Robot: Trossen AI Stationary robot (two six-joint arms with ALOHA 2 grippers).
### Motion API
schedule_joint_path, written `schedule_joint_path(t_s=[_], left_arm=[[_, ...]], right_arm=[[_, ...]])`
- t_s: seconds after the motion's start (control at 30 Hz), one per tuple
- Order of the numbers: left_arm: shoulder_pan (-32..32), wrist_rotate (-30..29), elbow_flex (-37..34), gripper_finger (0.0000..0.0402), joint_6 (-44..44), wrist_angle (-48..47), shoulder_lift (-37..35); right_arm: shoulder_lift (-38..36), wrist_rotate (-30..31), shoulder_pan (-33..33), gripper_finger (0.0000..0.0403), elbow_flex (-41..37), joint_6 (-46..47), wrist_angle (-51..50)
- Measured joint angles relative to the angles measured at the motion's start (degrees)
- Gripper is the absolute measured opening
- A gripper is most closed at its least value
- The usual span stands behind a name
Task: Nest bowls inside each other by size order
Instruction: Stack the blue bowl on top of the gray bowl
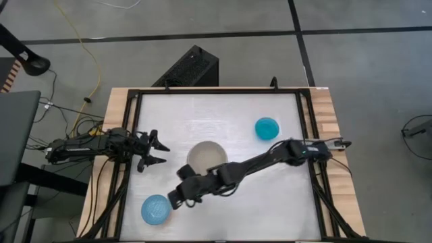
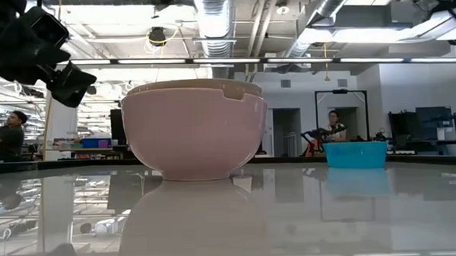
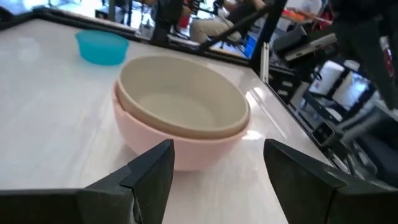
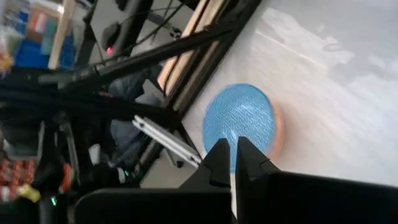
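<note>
The grey-beige bowl sits nested in the salmon-pink bowl at the table's middle. It sits slightly askew in the low view. The teal-blue bowl stands alone at the far right. The light blue bowl stands near the front left edge. My right gripper is above and to the right of that bowl, its fingers closed to a thin slit. My left gripper is open and empty, left of the nested pair. No cream-white bowl is in view. My right gripper reaches slanting down from the table's right side toward the light blue bowl, still high above the table. Its fingers do not touch the bowl. The bowl rests on the table.
The table has a black frame and wooden side strips. The right arm stretches across the table's middle, just in front of the nested bowls. A black box stands behind the far edge. People show in the room beyond.
</note>
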Motion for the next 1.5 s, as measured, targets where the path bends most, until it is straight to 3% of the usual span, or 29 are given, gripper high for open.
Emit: schedule_joint_path(t_s=[0.1,0.23,0.4,0.63,0.87,1.13,1.3,1.5], left_arm=[[0.0,1.4,0.0,0.0238,0.0,-1.0,0.0],[0.0,4.5,0.0,0.0238,-1.6,-1.6,0.0],[-0.4,9.1,0.0,0.0238,-3.8,-2.5,0.0],[-2.9,6.9,0.0,0.0238,-7.7,-2.8,0.0],[-5.9,4.4,0.2,0.0238,-9.9,-3.9,0.0],[-7.6,0.8,0.2,0.0238,-11.9,-4.5,0.0],[-8.4,-0.2,0.3,0.0238,-12.5,-5.0,0.0],[-9.5,-2.7,0.3,0.0238,-12.7,-5.3,0.3]], right_arm=[[5.8,0.1,0.3,0.0,7.8,1.9,-1.8],[7.4,-0.1,1.1,0.0,5.4,5.9,5.3],[8.6,0.4,2.5,0.0,5.6,10.2,3.5],[9.8,0.2,4.4,0.0,5.5,10.2,3.9],[9.9,7.2,4.9,0.0004,5.5,12.2,-5.5],[13.6,8.2,5.6,0.0085,5.6,12.3,2.3],[14.5,10.7,5.6,0.014,5.5,14.1,2.2],[14.4,12.6,5.3,0.0161,5.5,14.1,1.5]])
